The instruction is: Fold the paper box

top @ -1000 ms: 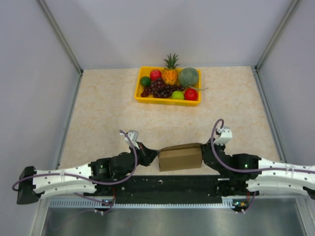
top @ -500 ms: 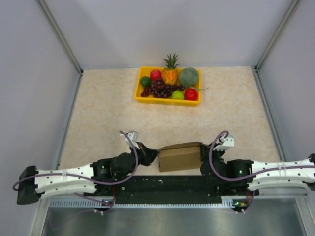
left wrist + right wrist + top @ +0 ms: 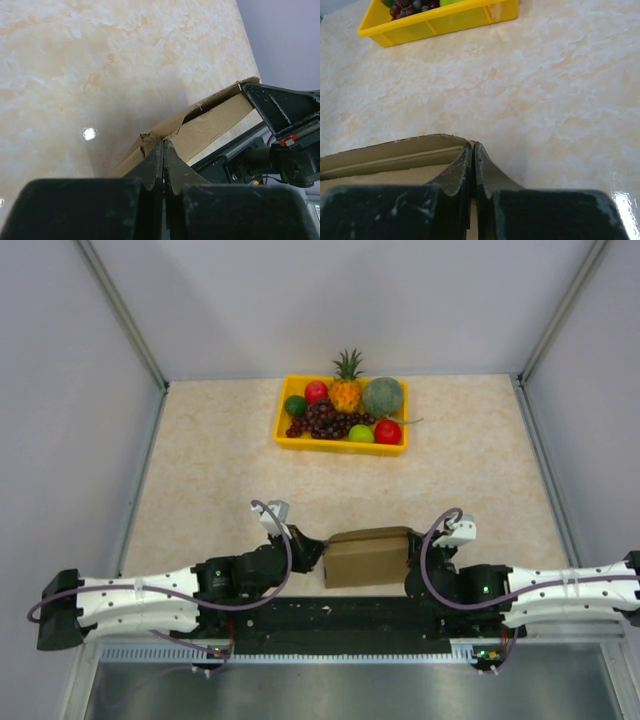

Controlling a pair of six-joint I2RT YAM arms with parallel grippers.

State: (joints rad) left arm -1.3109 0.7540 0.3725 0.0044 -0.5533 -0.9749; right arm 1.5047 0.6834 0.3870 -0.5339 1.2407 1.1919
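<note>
Near edge: both arms lie low along the black rail (image 3: 330, 612), reaching inward toward each other.

Left gripper (image 3: 161, 145): fingers pressed flat together, tips at the left end of the box (image 3: 367, 558), right on a torn, crumpled corner of the cardboard. Cannot tell whether any board is pinched between the tips.

Right gripper (image 3: 471, 146): fingers likewise closed against each other, tips touching the box's right end at its top edge. A thin tan strip shows low between the fingers, too narrow to tell what it is.

Box: a small brown carton, folded up into a rectangular shape. It stands on the table (image 3: 210, 480) just beyond the rail, between the two grippers and roughly midway across. In the left wrist view the top flap stands slightly off the side wall, leaving a dark slit along that edge.

Beyond the box: pale marbled tabletop, with grey walls on three sides.

Far side, well apart from the box: a yellow tray (image 3: 340, 447) holding fruit (image 3: 345, 395), including a pineapple, a melon, dark grapes, and red and green pieces.
</note>
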